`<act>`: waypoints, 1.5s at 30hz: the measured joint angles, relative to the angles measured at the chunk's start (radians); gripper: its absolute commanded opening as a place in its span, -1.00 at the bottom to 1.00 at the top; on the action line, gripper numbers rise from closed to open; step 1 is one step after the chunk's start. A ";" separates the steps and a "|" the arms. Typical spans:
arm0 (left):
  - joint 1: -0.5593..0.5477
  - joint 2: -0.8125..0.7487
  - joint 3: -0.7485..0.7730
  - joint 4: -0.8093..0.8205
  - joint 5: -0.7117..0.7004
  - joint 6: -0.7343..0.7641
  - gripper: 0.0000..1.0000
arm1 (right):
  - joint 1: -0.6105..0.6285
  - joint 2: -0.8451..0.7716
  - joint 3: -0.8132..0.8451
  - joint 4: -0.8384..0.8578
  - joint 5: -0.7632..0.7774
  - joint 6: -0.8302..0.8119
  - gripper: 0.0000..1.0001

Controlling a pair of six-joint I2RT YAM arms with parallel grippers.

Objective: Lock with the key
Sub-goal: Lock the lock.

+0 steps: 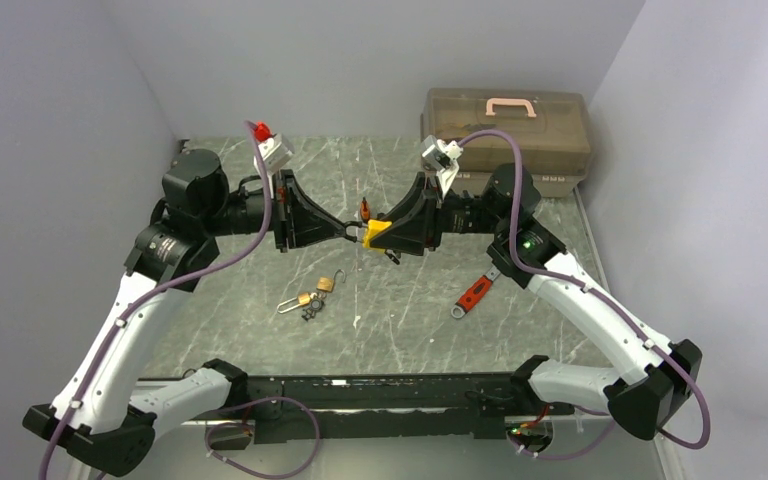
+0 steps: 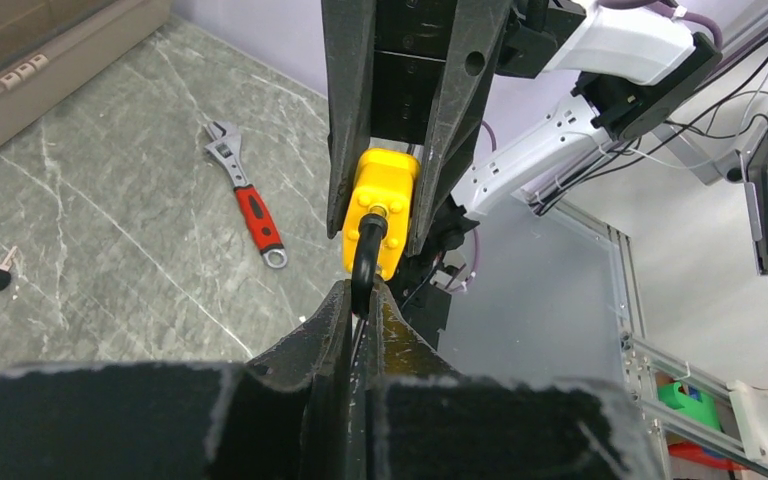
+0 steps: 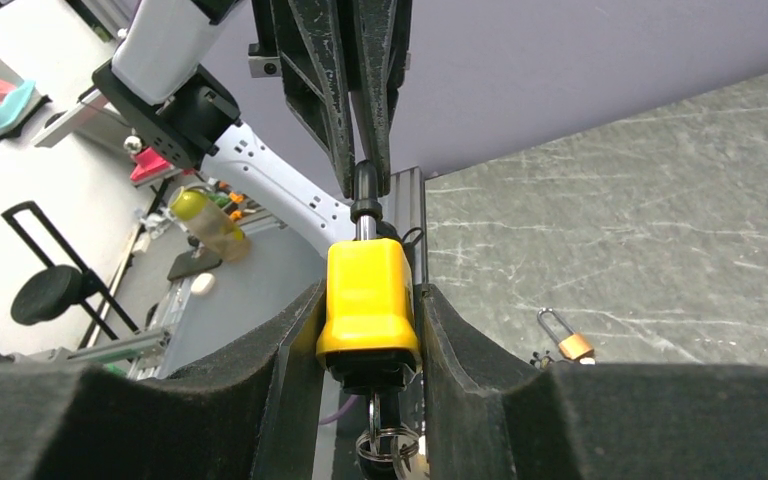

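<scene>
The toolbox (image 1: 507,125) at the back of the bench (image 1: 410,320) has its lid down, and I cannot tell what is inside. The right pincer (image 3: 368,310) clamps the yellow padlock (image 3: 362,280) in mid-air above the bench. The left pincer (image 2: 360,300), nearly closed, pinches the black shackle (image 2: 364,250). A key ring (image 3: 385,440) hangs beneath.

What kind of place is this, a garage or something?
Probably a robot lab's test booth, not a garage: two robot arms bolted to a table boxed in by plain walls, with a toolbox, a wrench and a yellow padlock.
</scene>
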State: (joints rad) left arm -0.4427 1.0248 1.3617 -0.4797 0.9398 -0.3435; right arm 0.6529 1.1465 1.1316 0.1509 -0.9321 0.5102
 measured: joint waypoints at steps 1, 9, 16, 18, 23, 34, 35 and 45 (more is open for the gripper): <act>-0.005 0.001 0.000 0.000 -0.003 0.003 -1.00 | -0.002 0.000 0.000 -0.002 -0.003 0.000 -1.00; -0.032 0.005 0.000 -0.001 -0.037 0.013 -1.00 | -0.005 0.003 0.000 -0.027 -0.012 0.003 -1.00; -0.038 0.011 0.000 0.007 -0.064 0.009 -1.00 | -0.005 0.017 0.000 -0.034 -0.003 0.006 -1.00; -0.038 0.012 0.000 0.010 -0.072 0.008 -1.00 | -0.005 0.017 0.001 -0.039 0.008 0.006 -1.00; -0.038 0.013 0.000 0.010 -0.091 0.008 -1.00 | -0.005 0.017 0.002 -0.045 0.029 0.005 -1.00; -0.038 0.020 0.000 0.008 -0.101 -0.014 -1.00 | -0.005 0.017 0.014 -0.077 0.051 -0.014 -1.00; -0.038 0.020 0.000 0.008 -0.101 -0.017 -1.00 | -0.005 0.017 0.015 -0.080 0.053 -0.017 -1.00; -0.038 0.021 0.001 -0.001 -0.108 -0.039 -1.00 | -0.004 0.018 0.023 -0.100 0.064 -0.032 -1.00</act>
State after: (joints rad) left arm -0.4808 1.0454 1.3624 -0.4808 0.8322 -0.3824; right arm 0.6487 1.1641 1.1545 0.0505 -0.8684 0.4786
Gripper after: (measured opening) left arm 0.098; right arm 0.371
